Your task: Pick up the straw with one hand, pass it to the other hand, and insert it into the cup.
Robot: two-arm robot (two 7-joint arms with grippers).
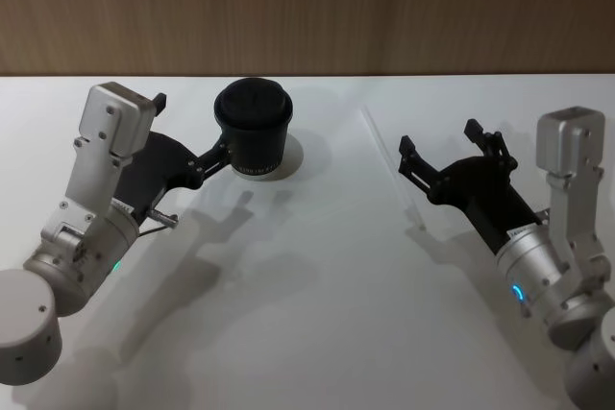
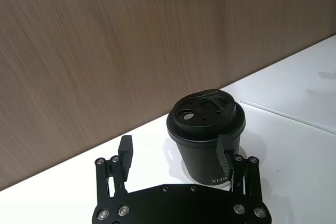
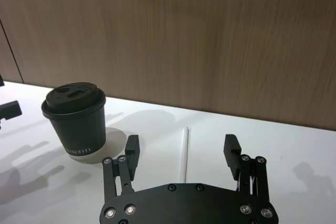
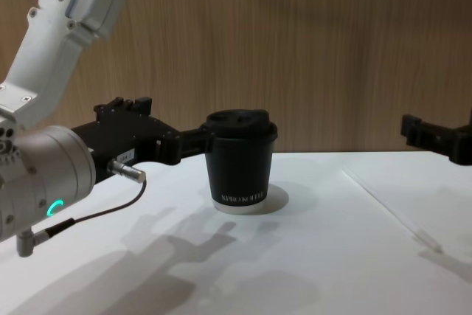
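Nearest, the left gripper (image 1: 192, 136) reaches toward the cup (image 1: 254, 131) from the cup's left, its fingers spread wide and holding nothing; in the left wrist view one fingertip (image 2: 224, 153) lies against the cup's (image 2: 207, 140) side while the other stands clear of it; whether that finger actually presses the cup I cannot tell. To the cup's right, well apart, the right gripper (image 1: 437, 156) hangs above the table (image 1: 307, 314) with its fingers wide apart and empty; in the right wrist view the straw (image 3: 185, 153) lies flat on the table between its two fingers (image 3: 132, 150), touching neither. Farther off, the cup (image 4: 240, 161) stands upright with its lid on, the straw (image 1: 387, 160) lying to its right; behind the cup rises a wood-grain wall (image 4: 295, 35).
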